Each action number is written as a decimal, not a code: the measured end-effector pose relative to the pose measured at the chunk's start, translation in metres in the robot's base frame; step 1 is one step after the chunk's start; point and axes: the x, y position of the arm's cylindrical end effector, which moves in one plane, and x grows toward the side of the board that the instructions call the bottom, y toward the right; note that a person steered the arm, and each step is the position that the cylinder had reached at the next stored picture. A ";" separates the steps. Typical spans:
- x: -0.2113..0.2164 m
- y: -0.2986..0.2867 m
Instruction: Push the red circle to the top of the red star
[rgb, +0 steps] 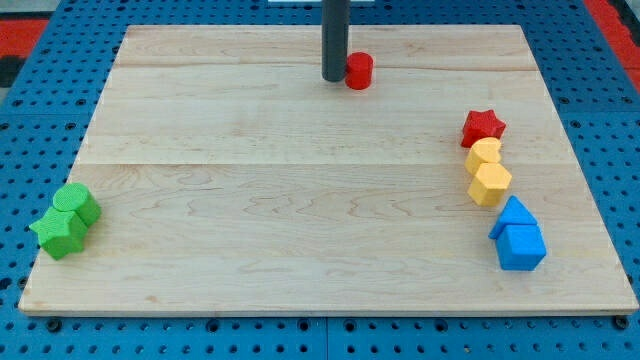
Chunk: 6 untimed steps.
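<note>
Small red circle block stood near wooden board's top edge, centre. My tip touched its left side; no claw fitted, bare dark rod. Red star block lay well apart at view's right, above yellow blocks.

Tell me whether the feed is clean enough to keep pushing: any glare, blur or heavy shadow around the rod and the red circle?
Camera view: even, soft light, no glare on the board; my tip and the red circle are sharp, side by side with only faint shadows; the red star is crisp too.
</note>
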 end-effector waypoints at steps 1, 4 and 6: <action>-0.009 0.042; 0.022 0.139; 0.035 0.161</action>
